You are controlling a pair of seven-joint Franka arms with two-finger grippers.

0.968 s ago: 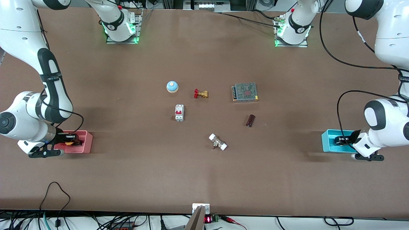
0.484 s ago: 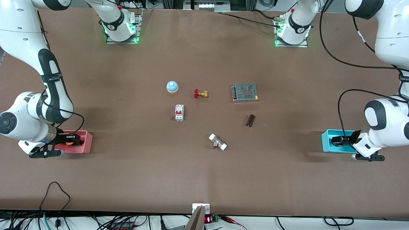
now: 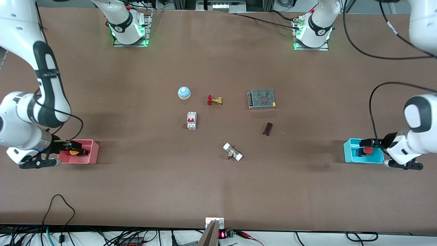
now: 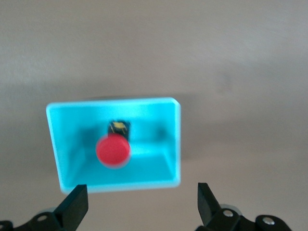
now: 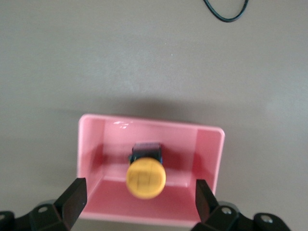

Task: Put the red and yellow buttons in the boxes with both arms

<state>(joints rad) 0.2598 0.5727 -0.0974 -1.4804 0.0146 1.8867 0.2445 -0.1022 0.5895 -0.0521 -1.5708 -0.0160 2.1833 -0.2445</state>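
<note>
Buttons are both lying in their boxes, so the placing itself looks done. Nearest to the right gripper (image 5: 139, 202), whose fingers (image 5: 72, 202) are standing wide apart and holding nothing, the yellow button (image 5: 146, 178) is sitting just past the fingertips, between their lines, with its black body resting on the floor of the pink box (image 5: 211, 154). The front view is showing that gripper (image 3: 73, 149) hanging over this box (image 3: 93, 153) at the right arm's end of the table, with the yellow cap (image 3: 73, 153) below it.

At the left arm's end, the left gripper (image 4: 142, 207) is likewise spread wide and empty. The red button (image 4: 113, 150) is lying farther out from its fingers (image 4: 74, 207), inside the cyan box (image 4: 175, 144) and clear of both tips. In the front view the left gripper (image 3: 370, 141) is hanging at the box's edge (image 3: 348, 152), and the red cap (image 3: 367, 150) is showing plainly.

Judging by this, what is left is only for both arms to be drawing away from the boxes.
</note>
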